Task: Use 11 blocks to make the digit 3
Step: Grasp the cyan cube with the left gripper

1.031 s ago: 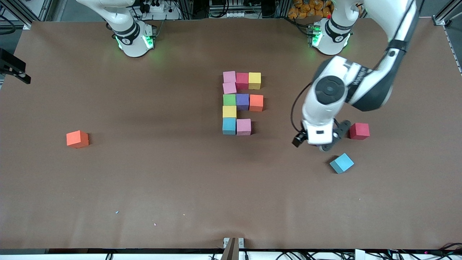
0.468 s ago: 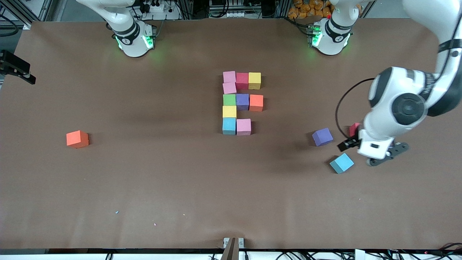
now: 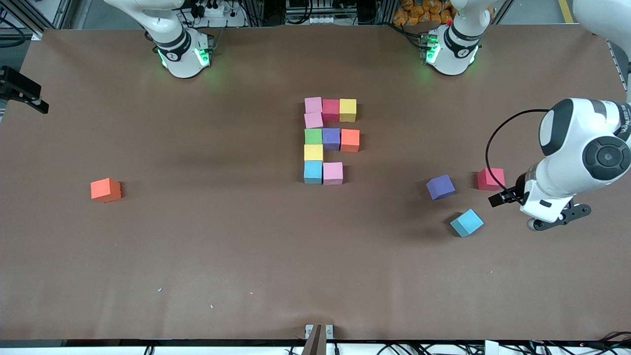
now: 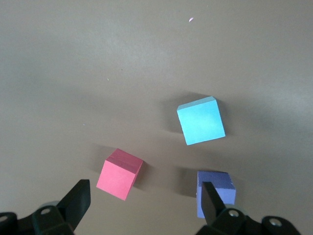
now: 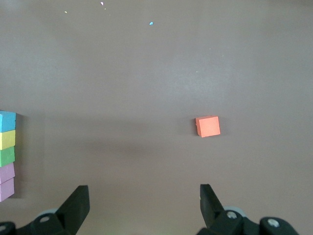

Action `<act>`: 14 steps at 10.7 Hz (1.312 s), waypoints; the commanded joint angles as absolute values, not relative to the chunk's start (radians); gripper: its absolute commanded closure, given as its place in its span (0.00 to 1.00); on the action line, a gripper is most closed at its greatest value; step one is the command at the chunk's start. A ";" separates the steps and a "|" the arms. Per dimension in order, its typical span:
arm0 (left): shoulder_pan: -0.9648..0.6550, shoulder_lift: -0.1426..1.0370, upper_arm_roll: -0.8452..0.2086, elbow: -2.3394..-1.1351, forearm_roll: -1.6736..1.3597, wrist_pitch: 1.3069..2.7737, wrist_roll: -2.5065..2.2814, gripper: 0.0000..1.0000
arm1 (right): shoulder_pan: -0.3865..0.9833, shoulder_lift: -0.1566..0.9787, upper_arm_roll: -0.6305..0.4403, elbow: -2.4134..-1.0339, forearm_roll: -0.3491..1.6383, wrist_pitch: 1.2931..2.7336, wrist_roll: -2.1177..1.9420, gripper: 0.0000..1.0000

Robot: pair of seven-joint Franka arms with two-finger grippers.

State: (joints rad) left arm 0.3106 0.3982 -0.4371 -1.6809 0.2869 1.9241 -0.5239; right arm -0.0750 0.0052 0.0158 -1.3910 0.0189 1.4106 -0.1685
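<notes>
The left pincer [image 4: 144, 205] is being held wide apart with nothing in it, up over the tabletop [image 3: 197, 246] just beside the loose red block [image 3: 491, 178]. The purple block [image 3: 440, 187] and light blue block [image 3: 467, 222] are lying near that red one. The unfinished digit 3 [image 3: 329, 140] is sitting well apart from it, toward mid-table. The right pincer [image 5: 144, 205] is also being kept apart and empty, waiting high over the lone orange block [image 5: 208, 126].

On the brown table [image 3: 197, 236], the block figure [image 3: 330, 140] shows pink, red, yellow, pink, green, purple, orange, yellow, light blue and pink. Loose cubes beside it: purple [image 3: 440, 187], red [image 3: 490, 179], light blue [image 3: 466, 223], orange [image 3: 105, 190].
</notes>
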 commanded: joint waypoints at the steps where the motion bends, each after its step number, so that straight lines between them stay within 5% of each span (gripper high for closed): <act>1: 0.275 0.519 -0.443 -1.555 0.273 1.922 -0.541 0.00 | -0.086 -0.078 0.028 -1.497 0.035 1.471 -0.155 0.00; 4: 0.250 0.635 -0.443 -1.485 0.278 1.948 -0.661 0.00 | -0.086 -0.135 0.026 -1.571 0.023 1.511 -0.158 0.00; 14: 0.247 0.721 -0.410 -1.499 0.305 1.996 -0.819 0.00 | -0.077 -0.130 0.028 -1.572 -0.031 1.505 -0.166 0.00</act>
State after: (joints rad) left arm 0.2470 0.7025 -0.4212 -1.5067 0.2885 1.9867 -0.7767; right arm -0.0750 -0.1073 0.0181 -1.5444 -0.0194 1.4947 -0.1685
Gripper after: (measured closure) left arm 0.000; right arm 0.000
